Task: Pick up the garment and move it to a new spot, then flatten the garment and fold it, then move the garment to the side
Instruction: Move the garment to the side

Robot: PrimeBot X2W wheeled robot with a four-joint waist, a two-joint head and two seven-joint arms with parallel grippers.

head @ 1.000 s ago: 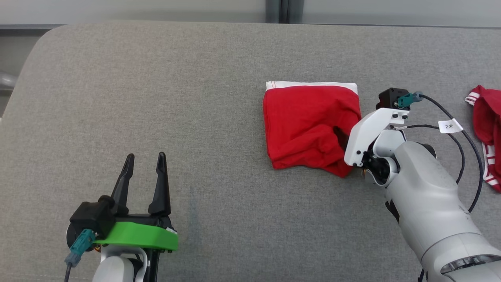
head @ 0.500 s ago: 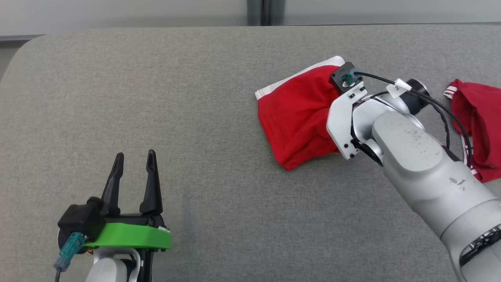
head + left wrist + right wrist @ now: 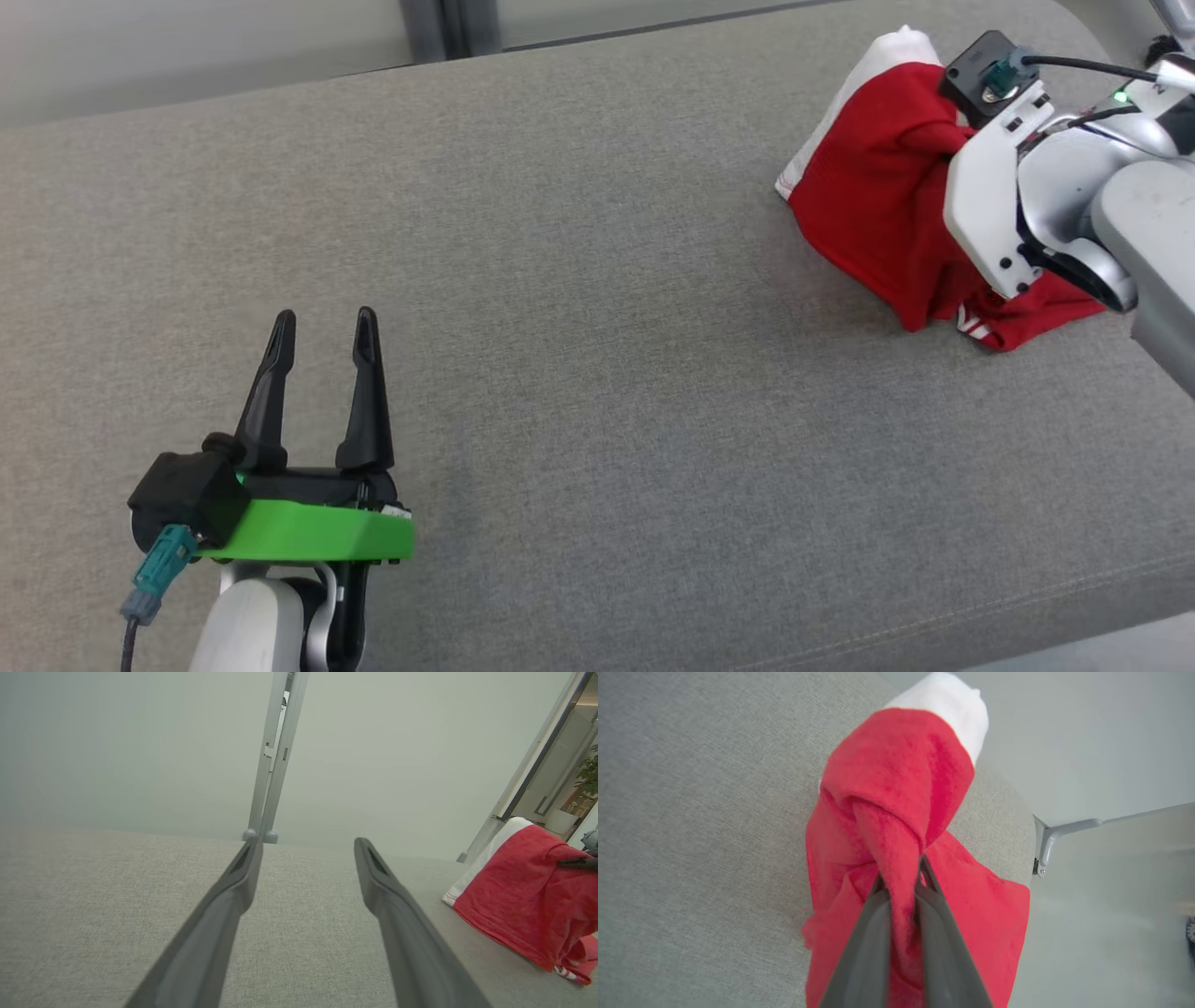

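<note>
Across the grey fabric surface point(image 3: 560, 280) the red garment with white waistband point(image 3: 868, 177), flat a second ago, has been gathered up and carried to the robot's right. It now hangs bunched near the far right corner, its lower edge touching a red-and-white striped garment point(image 3: 978, 327). Right end effector point(image 3: 901, 877): fingers pinched together on a twisted fold of the red cloth. Left end effector point(image 3: 324, 322): fingers spread wide, empty, over the near left of the surface.
</note>
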